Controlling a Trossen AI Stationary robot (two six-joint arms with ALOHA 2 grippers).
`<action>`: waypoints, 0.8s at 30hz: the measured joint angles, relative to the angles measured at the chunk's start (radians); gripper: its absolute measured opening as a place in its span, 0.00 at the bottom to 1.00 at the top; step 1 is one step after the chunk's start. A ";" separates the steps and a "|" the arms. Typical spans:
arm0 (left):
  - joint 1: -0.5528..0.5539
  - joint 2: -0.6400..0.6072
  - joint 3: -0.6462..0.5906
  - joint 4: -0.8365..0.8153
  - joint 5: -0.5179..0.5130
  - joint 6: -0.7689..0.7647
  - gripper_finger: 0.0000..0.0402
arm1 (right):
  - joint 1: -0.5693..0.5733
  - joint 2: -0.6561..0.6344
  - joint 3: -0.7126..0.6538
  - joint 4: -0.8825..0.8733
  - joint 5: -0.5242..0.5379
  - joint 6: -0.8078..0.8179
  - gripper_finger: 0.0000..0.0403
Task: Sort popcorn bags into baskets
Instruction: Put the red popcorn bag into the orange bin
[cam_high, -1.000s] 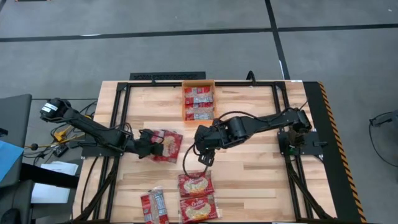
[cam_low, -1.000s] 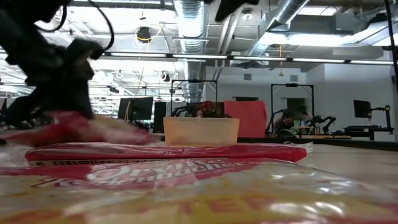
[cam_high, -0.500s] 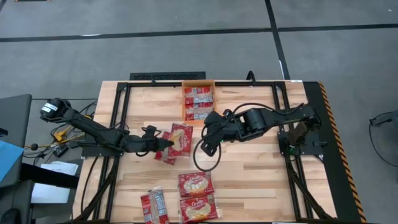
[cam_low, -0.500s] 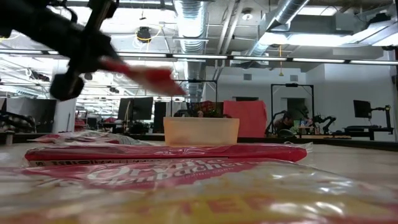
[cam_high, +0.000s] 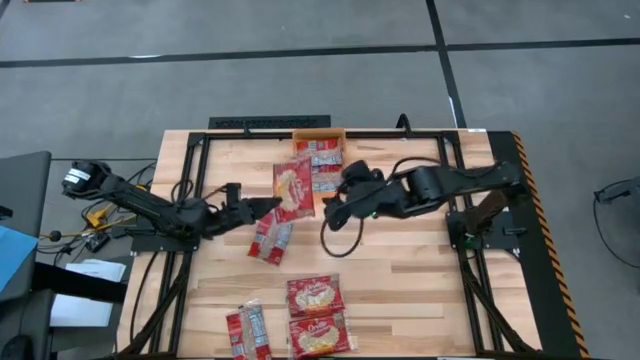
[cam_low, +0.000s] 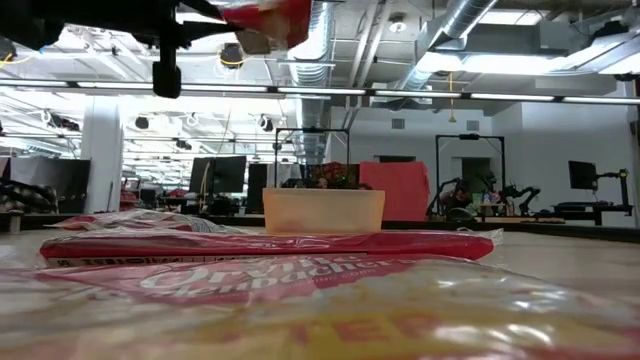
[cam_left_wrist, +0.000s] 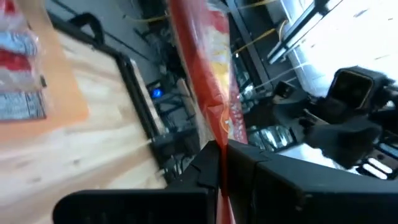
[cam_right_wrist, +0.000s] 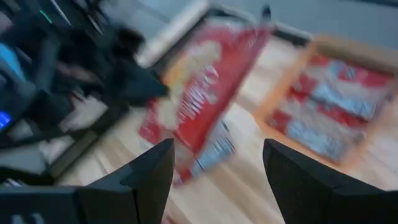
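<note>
My left gripper (cam_high: 260, 208) is shut on a red popcorn bag (cam_high: 293, 187) held in the air just on the near left of the orange basket (cam_high: 322, 134). The basket sits at the table's far edge with bags in it (cam_high: 325, 160). A second bag (cam_high: 270, 238) lies flat on the table below the held one. My right gripper (cam_high: 332, 207) is open, hovering just right of the held bag and near the basket's near end; in its wrist view the open fingers (cam_right_wrist: 146, 180) frame the held bag (cam_right_wrist: 205, 93) and the basket (cam_right_wrist: 336, 106). My left gripper pinches the bag between its two fingers at the bag's left edge (cam_high: 279, 205). The left wrist view shows the bag edge-on, running out from between the fingers (cam_left_wrist: 219, 155). The fingers come in about level from the table's left. The bag is lifted clear and tilted.
Three more bags lie at the table's near edge: two face up (cam_high: 315, 296) (cam_high: 318, 335) and one showing its back (cam_high: 247, 330). They fill the low view's foreground (cam_low: 270, 245). A black frame (cam_high: 190, 180) borders the table. A cable loop (cam_high: 328, 240) hangs below my right arm.
My left gripper has lifted one bag off the pile and carried it up and toward the far edge, toward the basket; the bag beneath stayed on the table. My right gripper has moved from over the middle of the table toward the far edge, ending beside the basket.
</note>
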 joint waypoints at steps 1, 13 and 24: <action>0.006 -0.002 0.000 0.019 -0.005 0.012 0.00 | 0.000 -0.013 0.000 -0.003 0.018 -0.005 0.67; 0.059 -0.016 0.001 0.126 0.031 0.143 0.00 | -0.144 -0.122 -0.130 0.081 -0.152 -0.017 0.67; 0.061 -0.015 0.001 0.141 0.032 0.168 0.00 | -0.288 -0.034 -0.189 0.429 -0.404 -0.169 0.67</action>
